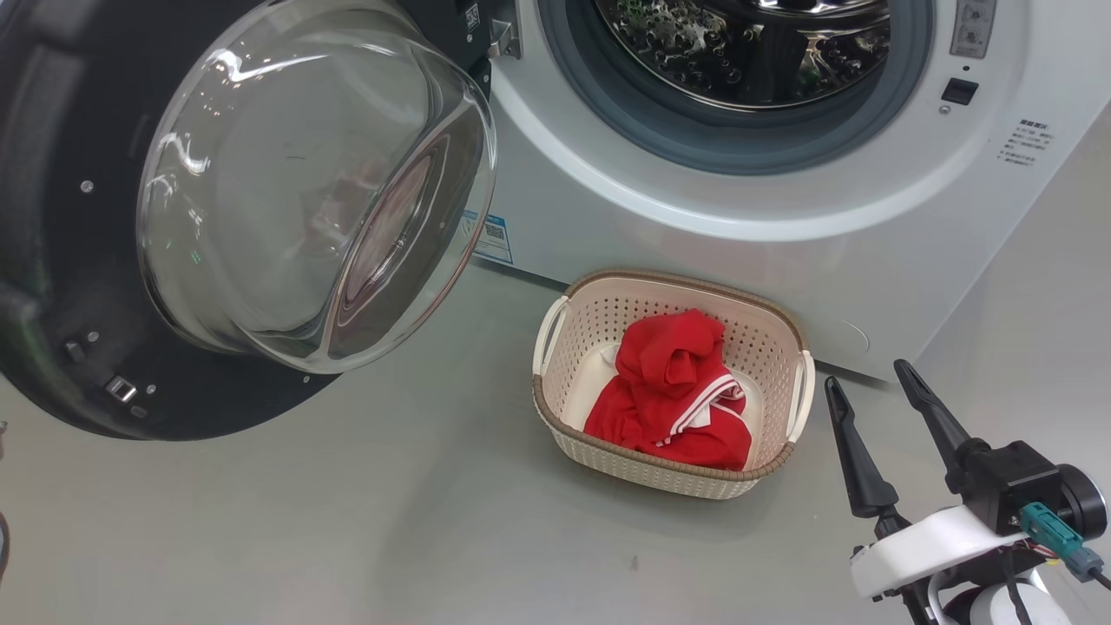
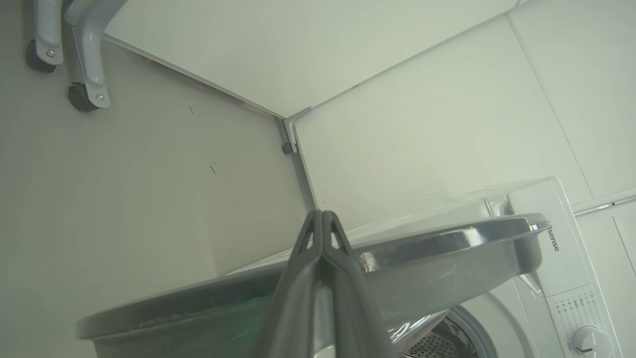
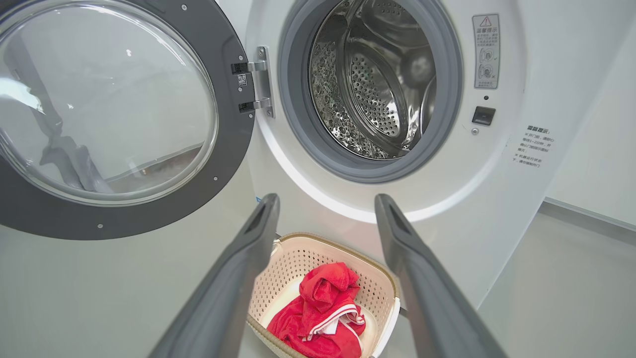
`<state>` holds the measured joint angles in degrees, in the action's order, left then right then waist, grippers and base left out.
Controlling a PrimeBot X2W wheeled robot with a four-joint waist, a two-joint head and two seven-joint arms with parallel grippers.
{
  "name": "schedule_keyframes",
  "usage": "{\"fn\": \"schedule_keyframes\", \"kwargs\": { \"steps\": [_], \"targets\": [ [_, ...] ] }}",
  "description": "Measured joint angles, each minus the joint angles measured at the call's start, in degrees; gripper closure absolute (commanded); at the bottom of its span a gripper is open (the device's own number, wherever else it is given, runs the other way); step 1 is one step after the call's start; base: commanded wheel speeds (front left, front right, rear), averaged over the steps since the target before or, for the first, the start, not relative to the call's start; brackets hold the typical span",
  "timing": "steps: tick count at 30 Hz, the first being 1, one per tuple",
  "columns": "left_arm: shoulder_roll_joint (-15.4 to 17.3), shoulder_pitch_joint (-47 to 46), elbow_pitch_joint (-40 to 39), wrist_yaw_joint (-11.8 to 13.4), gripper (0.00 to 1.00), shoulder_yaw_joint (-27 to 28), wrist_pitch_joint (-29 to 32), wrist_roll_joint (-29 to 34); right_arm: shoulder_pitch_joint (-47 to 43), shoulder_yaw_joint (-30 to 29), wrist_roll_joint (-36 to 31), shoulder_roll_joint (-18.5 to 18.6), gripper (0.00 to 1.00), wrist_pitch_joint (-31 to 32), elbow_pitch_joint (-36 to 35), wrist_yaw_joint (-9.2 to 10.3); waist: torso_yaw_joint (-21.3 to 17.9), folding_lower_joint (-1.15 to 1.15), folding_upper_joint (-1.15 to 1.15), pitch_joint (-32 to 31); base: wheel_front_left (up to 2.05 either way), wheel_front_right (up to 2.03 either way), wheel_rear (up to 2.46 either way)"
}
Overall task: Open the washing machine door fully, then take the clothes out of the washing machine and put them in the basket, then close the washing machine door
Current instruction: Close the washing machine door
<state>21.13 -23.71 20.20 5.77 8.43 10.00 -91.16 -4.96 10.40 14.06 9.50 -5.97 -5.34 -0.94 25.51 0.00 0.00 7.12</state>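
1. Judging from the frames, the washing machine door [image 1: 286, 191] is the only job left. The clothes [image 1: 673, 391] sit in the basket [image 1: 642, 469] on the floor [image 1: 347, 521], just in front of the washing machine [image 1: 694, 217]. What shows of the drum [image 1: 746, 43] looks empty.
2. The door hangs wide open to your left of the mouth, with its hinge [image 3: 258, 82] on the mouth's left edge. The glass bulge faces inward, and the free edge is at the far left.
3. The left end effector [image 2: 322, 221] has its fingers pressed together and grips nothing. It sits at the door's dark rim on the outer side, and the right wrist view shows a dark shape through the glass there. I can't tell whether it touches the rim.
4. The right end effector [image 1: 868, 375] is spread wide and empty, to the right of the basket, well away from the door.
5. So the left arm is the nearer one and is already behind the panel. You'd push from the outer face near the free edge, rightward toward the mouth.
6. Risk: the closed fingertips could slide off the curved rim, so keep the contact low on the flat of the rim.
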Motion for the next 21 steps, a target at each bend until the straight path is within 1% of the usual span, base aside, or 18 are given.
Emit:
{"fn": "schedule_keyframes", "kwargs": {
  "steps": [7, 10, 18, 19, 21],
  "targets": [
    [0.0, -1.4, 2.1, -0.3, 1.00, -0.4, 1.3, -0.1, 0.0, -0.2, 0.0, 0.4, 0.00, 0.2, -0.1, 0.00, -0.7, 0.00, 0.00, 0.5, 0.00, 0.00, 0.00],
    [0.2, -1.6, 3.0, -1.0, 1.00, -0.7, 2.6, -0.6, 0.0, -0.5, 0.0, 0.6, 0.00, 0.2, -0.1, 0.00, -0.7, 0.00, 0.00, 0.6, 0.00, 0.00, 0.00],
    [2.0, -1.6, 4.1, -3.4, 1.00, -1.2, 7.0, -1.5, 0.0, -0.5, 0.0, 0.6, 0.00, 0.2, -0.7, 0.02, -0.9, 0.00, 0.00, 0.8, 0.00, 0.00, 0.00],
    [2.0, -1.6, 4.1, -3.4, 1.00, -1.2, 7.0, -1.5, 0.0, -0.5, 0.0, 0.6, 0.00, 0.2, -0.7, 0.02, -0.9, 0.00, 0.00, 0.8, 0.00, 0.00, 0.00],
    [2.0, -1.6, 4.1, -4.3, 1.00, -1.4, 8.4, -2.8, 0.0, -0.5, 0.0, 0.7, 0.00, 0.2, -0.8, 0.05, -0.9, 0.00, 0.00, 0.9, 0.00, 0.00, 0.00]
  ]
}}
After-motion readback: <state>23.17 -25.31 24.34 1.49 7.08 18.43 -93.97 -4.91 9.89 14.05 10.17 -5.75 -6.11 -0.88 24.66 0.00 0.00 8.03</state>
